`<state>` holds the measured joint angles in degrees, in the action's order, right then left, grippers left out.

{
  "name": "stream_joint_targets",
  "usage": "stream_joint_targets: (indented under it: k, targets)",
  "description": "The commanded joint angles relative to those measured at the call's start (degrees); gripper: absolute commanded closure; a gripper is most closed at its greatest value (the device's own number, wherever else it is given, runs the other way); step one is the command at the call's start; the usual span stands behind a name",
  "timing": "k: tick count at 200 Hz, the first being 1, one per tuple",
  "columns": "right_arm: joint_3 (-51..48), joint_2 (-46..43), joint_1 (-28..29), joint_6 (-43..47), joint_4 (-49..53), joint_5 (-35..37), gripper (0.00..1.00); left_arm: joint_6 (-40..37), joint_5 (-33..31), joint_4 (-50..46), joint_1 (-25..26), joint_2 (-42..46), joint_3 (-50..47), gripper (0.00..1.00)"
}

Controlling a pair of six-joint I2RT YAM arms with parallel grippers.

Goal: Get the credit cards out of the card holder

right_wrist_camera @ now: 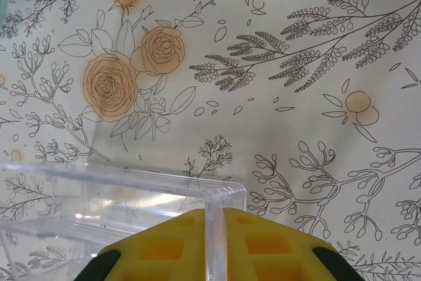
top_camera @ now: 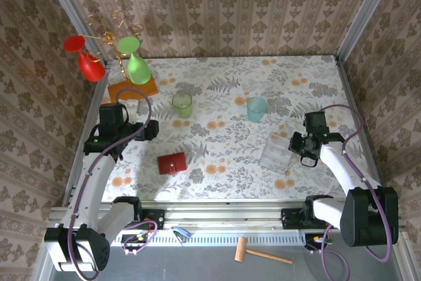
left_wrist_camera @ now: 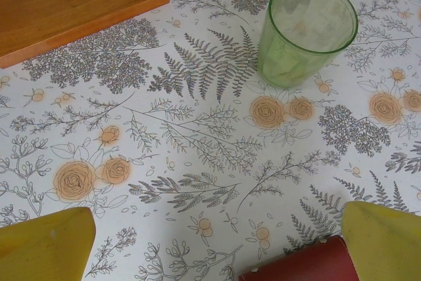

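- The left gripper (left_wrist_camera: 216,241) is holding its yellow fingers (left_wrist_camera: 46,248) wide apart, gripping nothing.
- The red card holder (left_wrist_camera: 302,262) is lying closed, just beside one of those fingers.
- A green cup (left_wrist_camera: 306,31) is standing farther ahead of that gripper.
- The right gripper (right_wrist_camera: 215,222) is pinching the wall of a clear box (right_wrist_camera: 131,192).

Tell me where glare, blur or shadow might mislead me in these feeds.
Top external: light even, no glare; the clear box nearly vanishes against the patterned cloth. Left wrist: green cup sharp, left fingers and card holder edge soft. Right wrist: pale glints on the box wall, right fingers slightly blurred.
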<state>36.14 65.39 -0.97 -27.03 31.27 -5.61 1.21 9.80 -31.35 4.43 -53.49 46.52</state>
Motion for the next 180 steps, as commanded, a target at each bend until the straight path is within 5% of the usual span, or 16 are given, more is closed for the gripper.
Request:
stream_joint_targets:
  k: [1,106,180]
  targets:
    - [-0.98,-0.17,0.09,-0.19,-0.15,-1.51,0.88,-1.38,-0.48,-1.20,0.14,1.00,-0.56,0.03]
    - [1.84,1.09,3.21,-1.39,-2.07,-2.31,0.97,-1.66,-0.19,-0.90,0.14,0.89,-0.74,0.03]
    - [14.47,12.44,17.01,-4.76,-4.15,2.33,0.99,-1.50,0.00,-1.05,0.15,1.03,-0.73,0.03]
